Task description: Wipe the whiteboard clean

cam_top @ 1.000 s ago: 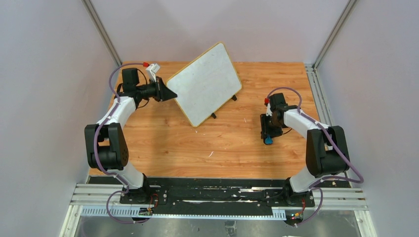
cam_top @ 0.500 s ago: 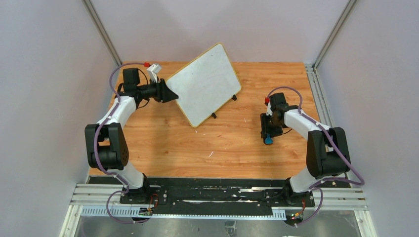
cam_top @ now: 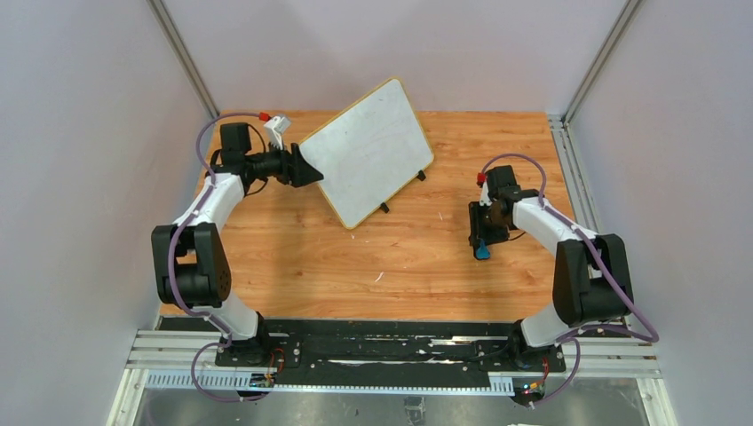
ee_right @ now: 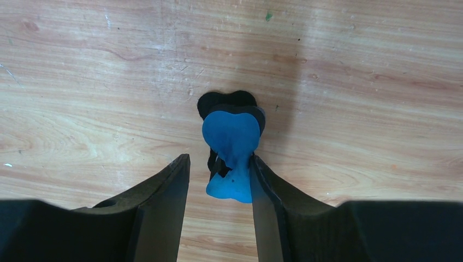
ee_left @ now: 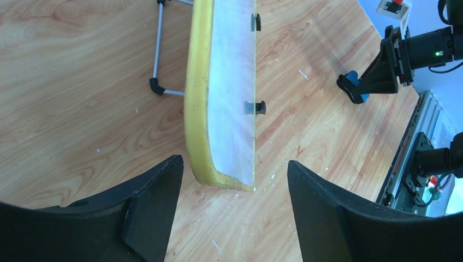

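The whiteboard (cam_top: 368, 151), white with a thin yellow frame, stands tilted at the back middle of the wooden table, and its face looks blank. My left gripper (cam_top: 308, 169) is open at the board's left corner. In the left wrist view the whiteboard (ee_left: 232, 93) is seen edge-on, its corner just ahead of my left gripper (ee_left: 235, 162) and touching neither finger. My right gripper (cam_top: 480, 244) points down at the table on the right. A small blue eraser (ee_right: 232, 134) lies between the jaws of my right gripper (ee_right: 218, 158). It rests against the right finger, with a gap to the left one.
Two black feet (cam_top: 384, 208) (cam_top: 421, 176) hold the board's lower edge, and a wire stand (ee_left: 157, 49) props it from behind. White crumbs (cam_top: 379, 277) dot the wood. Grey walls with metal posts enclose the table on three sides.
My left gripper's jaws have spread apart and let go of the board's corner. The board has stayed put. The right arm has barely shifted.
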Action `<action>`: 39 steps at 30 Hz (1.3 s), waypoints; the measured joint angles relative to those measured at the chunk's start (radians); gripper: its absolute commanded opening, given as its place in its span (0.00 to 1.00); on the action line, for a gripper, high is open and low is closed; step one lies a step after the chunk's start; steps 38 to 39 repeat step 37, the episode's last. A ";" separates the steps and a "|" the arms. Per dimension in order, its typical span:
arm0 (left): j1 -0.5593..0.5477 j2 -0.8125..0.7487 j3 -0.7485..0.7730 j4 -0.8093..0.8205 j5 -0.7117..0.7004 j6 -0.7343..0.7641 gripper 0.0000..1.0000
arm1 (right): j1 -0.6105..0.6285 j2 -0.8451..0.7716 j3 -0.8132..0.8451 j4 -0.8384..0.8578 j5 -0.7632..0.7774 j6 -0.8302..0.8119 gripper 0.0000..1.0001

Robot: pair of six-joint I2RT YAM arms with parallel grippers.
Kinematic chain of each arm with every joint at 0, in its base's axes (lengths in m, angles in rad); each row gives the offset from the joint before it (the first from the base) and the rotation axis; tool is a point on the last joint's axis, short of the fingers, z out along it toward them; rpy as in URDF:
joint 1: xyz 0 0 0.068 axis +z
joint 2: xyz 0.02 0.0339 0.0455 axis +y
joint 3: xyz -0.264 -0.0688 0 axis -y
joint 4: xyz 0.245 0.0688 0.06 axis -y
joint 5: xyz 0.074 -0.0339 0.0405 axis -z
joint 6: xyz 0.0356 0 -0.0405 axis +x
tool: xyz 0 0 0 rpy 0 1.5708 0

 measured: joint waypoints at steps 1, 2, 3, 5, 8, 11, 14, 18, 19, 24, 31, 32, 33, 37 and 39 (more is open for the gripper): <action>0.000 -0.005 0.000 -0.005 -0.001 0.005 0.78 | 0.000 -0.002 0.000 0.000 0.000 0.000 0.45; 0.002 -0.010 0.000 -0.009 -0.002 0.009 0.82 | 0.000 -0.005 0.000 -0.001 0.000 0.000 0.45; 0.003 -0.016 0.000 -0.014 -0.004 0.015 0.86 | 0.000 -0.010 0.000 -0.001 0.001 0.000 0.45; 0.007 -0.032 0.000 -0.026 -0.010 0.025 1.00 | 0.000 -0.026 -0.001 -0.002 0.005 0.000 0.45; 0.022 -0.063 -0.001 -0.041 -0.030 0.045 0.98 | 0.000 -0.064 -0.007 -0.004 0.011 0.000 0.46; 0.034 -0.105 -0.005 -0.056 -0.060 0.069 0.98 | 0.000 -0.104 -0.008 -0.006 0.020 0.000 0.46; 0.042 -0.156 -0.024 -0.069 -0.097 0.094 0.98 | 0.000 -0.143 -0.008 -0.010 0.038 0.000 0.46; 0.059 -0.237 -0.082 -0.072 -0.160 0.111 0.98 | 0.000 -0.198 -0.014 -0.011 0.061 -0.001 0.46; 0.068 -0.255 -0.098 -0.071 -0.173 0.111 0.98 | 0.000 -0.217 -0.021 -0.008 0.066 -0.001 0.46; 0.110 -0.341 -0.212 0.008 -0.296 0.086 0.98 | 0.000 -0.317 -0.069 0.011 0.085 -0.001 0.46; 0.118 -0.434 -0.358 0.122 -0.562 0.038 0.98 | 0.000 -0.401 -0.129 0.067 0.086 0.006 0.45; 0.119 -0.440 -0.367 0.132 -0.585 0.037 0.98 | 0.000 -0.408 -0.137 0.075 0.087 0.010 0.45; 0.119 -0.445 -0.377 0.143 -0.607 0.035 0.98 | 0.000 -0.413 -0.143 0.080 0.087 0.014 0.45; 0.119 -0.439 -0.397 0.167 -0.660 0.030 0.98 | 0.000 -0.441 -0.183 0.105 0.087 0.041 0.46; 0.119 -0.439 -0.397 0.167 -0.660 0.030 0.98 | 0.000 -0.441 -0.183 0.105 0.087 0.041 0.46</action>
